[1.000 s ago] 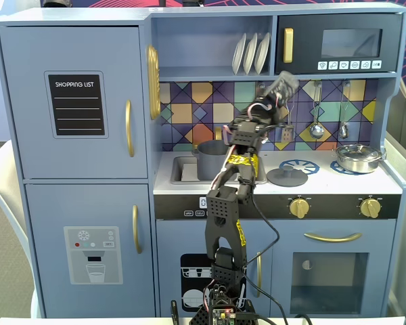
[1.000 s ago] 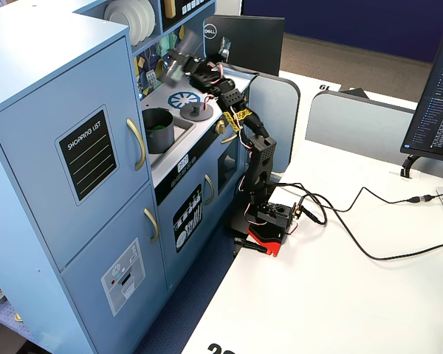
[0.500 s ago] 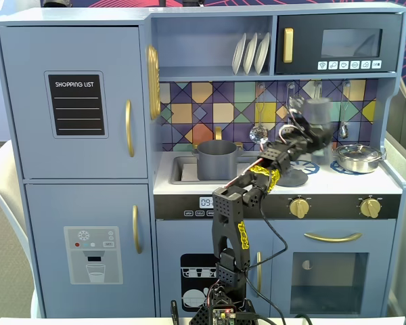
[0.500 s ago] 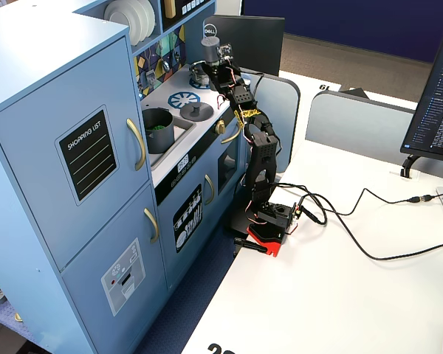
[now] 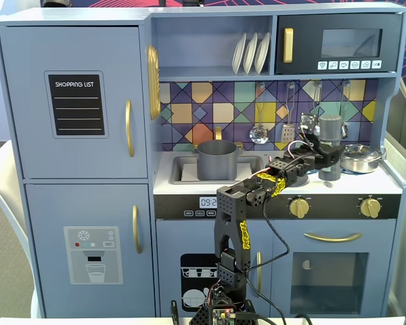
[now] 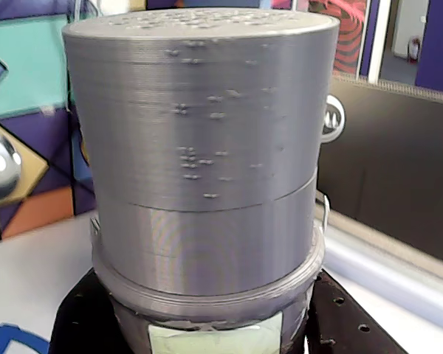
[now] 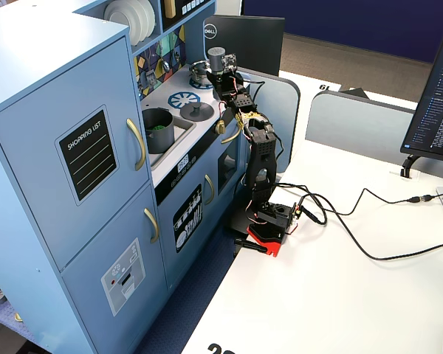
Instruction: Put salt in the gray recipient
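The salt shaker [image 5: 331, 135] is a slim gray cylinder with a wider cap, upright at the right of the toy kitchen counter. It fills the wrist view [image 6: 207, 147], with the top of its pale green label at the bottom edge. My gripper [image 5: 328, 159] is shut on the shaker's body below the cap, with black fingers [image 6: 85, 317] on both sides. I cannot tell whether the shaker's base touches the counter. The gray recipient [image 5: 217, 160] stands in the sink, to the left of the gripper. It shows something green inside in a fixed view [image 7: 158, 125].
A shiny steel pan [image 5: 361, 158] sits just right of the shaker. A flat gray lid with a knob [image 7: 196, 110] lies on the counter between sink and shaker. Utensils hang on the tiled back wall [image 5: 271, 112]. A microwave shelf [image 5: 335, 76] overhangs the counter.
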